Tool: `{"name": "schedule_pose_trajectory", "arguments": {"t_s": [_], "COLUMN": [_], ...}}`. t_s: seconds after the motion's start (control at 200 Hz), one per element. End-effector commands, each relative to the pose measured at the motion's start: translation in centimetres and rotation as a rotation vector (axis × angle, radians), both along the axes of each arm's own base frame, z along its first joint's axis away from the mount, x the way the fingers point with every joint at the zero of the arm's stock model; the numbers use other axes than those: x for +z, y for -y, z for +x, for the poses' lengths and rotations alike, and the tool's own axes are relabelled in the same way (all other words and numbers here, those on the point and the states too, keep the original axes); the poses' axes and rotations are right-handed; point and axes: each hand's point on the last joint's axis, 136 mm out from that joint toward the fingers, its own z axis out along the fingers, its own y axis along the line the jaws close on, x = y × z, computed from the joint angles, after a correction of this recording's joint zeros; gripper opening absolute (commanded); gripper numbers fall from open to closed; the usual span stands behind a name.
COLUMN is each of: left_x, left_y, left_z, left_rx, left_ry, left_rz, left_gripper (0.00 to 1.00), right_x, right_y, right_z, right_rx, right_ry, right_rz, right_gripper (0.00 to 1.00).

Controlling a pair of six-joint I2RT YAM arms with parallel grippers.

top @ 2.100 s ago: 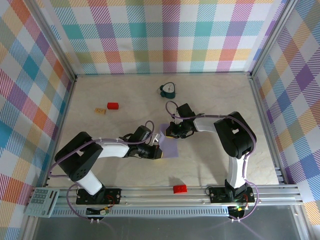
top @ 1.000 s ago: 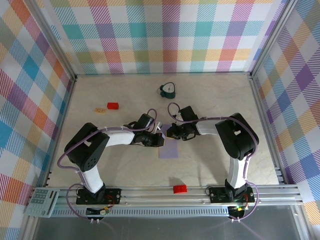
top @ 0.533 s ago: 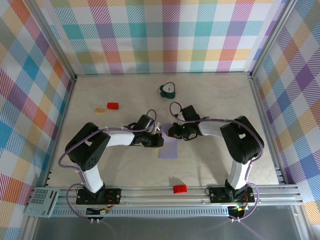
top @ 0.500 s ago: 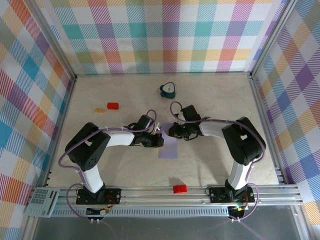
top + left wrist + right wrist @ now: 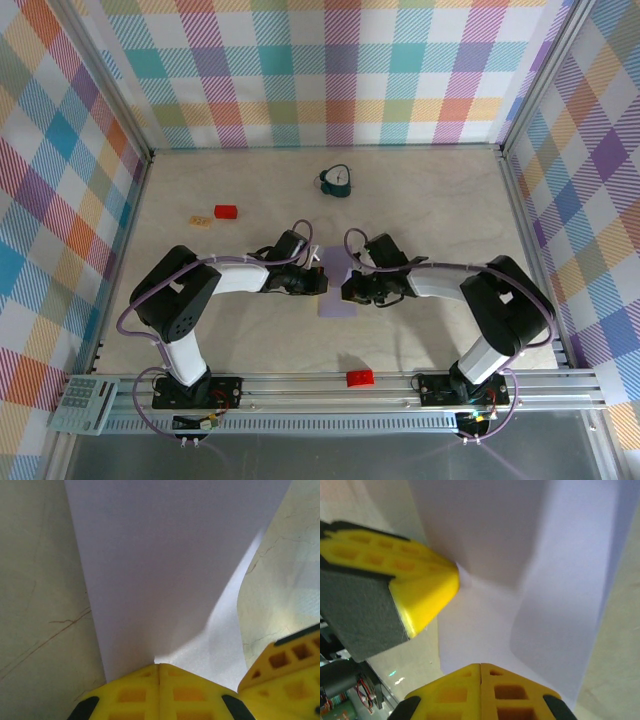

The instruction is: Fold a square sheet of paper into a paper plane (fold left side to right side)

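Marbled tabletop [image 5: 440,200] holds pale lavender paper [image 5: 336,300], folded over.

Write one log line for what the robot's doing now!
pale lavender square paper sheet: partly folded | left gripper: shut, tip on sheet | right gripper: shut, tip on sheet

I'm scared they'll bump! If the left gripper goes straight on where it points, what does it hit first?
The purple paper, right at the left gripper's tips; the right gripper sits just beside that line, depth unclear.
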Motion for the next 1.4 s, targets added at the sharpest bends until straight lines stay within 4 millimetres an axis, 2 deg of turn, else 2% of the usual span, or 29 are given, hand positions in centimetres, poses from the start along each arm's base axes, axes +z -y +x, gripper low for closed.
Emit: {"name": "schedule_pose_trajectory", "arguments": {"t_s": [0.0,0.295,0.385,0.485,0.625,0.71,0.995,1.395], "left_x": [-1.4,-1.2,-1.0,0.0,2.3,2.9,1.7,0.0], "left_y": [-0.7,-0.6,-0.5,0.1,1.0,1.2,1.4,0.2], "left_z": [-1.4,-1.2,-1.2,-0.9,0.4,1.2,2.4,4.1], "left_rx": [-0.002,-0.003,-0.001,-0.002,-0.009,-0.01,-0.029,0.0], "left_ry": [-0.058,-0.052,-0.052,-0.045,-0.009,0.003,0.007,0.02], "left_rz": [0.057,0.056,0.045,0.007,-0.078,-0.108,-0.11,-0.055], "left_gripper": [0.0,0.0,0.0,0.0,0.0,0.0,0.0,0.0], "right_x": [0.1,-0.4,-1.2,-2.6,-4.4,-5.2,-6.3,-6.9], "right_y": [-1.0,-2.1,-2.2,-1.4,0.4,1.5,2.8,3.7], "right_z": [-0.2,0.0,-0.2,-1.0,-2.4,-2.7,-3.2,-3.5], "right_rx": [0.0,0.014,0.019,0.017,0.011,0.008,0.021,0.038], "right_ry": [0.001,0.004,-0.012,-0.047,-0.088,-0.091,-0.1,-0.104], "right_rz": [0.037,0.037,0.013,-0.041,-0.133,-0.194,-0.27,-0.323], "right_gripper": [0.0,0.0,0.0,0.0,0.0,0.0,0.0,0.0]}}
